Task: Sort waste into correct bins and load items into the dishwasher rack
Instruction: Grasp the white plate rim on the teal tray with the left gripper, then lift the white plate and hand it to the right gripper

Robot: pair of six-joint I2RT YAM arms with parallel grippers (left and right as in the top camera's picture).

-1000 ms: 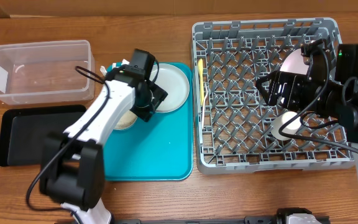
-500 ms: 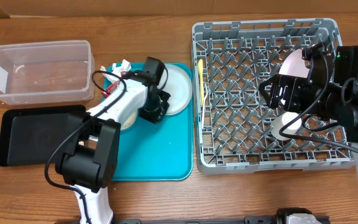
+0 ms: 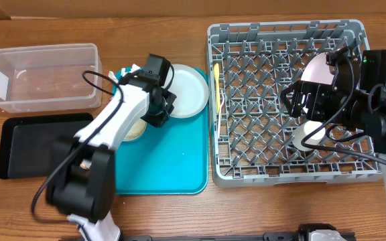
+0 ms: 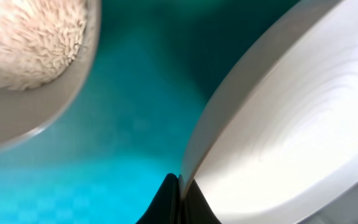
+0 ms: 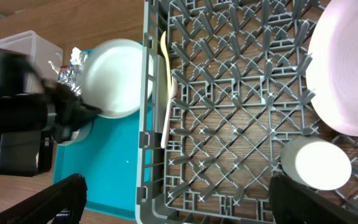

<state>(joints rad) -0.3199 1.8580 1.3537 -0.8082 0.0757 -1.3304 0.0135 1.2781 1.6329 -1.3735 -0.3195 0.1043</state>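
Left pincer (image 3: 162, 111) was closed on the grey plate (image 3: 187, 92) rim, over the teal tray (image 3: 169, 164). Right pincer (image 3: 299, 100) was spread open, empty, above the rack (image 3: 246, 30); pink plate (image 3: 319, 67) and cup (image 3: 311, 134) inside.

The overhead camera is looking straight down from high above the table (image 3: 179, 214), taking in everything from the clear tub (image 3: 45, 45) to the dishwasher rack (image 3: 253, 144). The left wrist camera is sitting very close to the rim of the pale grey plate (image 4: 291, 124) over the teal tray (image 4: 135, 124), blurring both, while the right wrist camera is facing down from mid-height over the rack. All 3 views are sharing that plate and tray, and 2 are sharing the rack.
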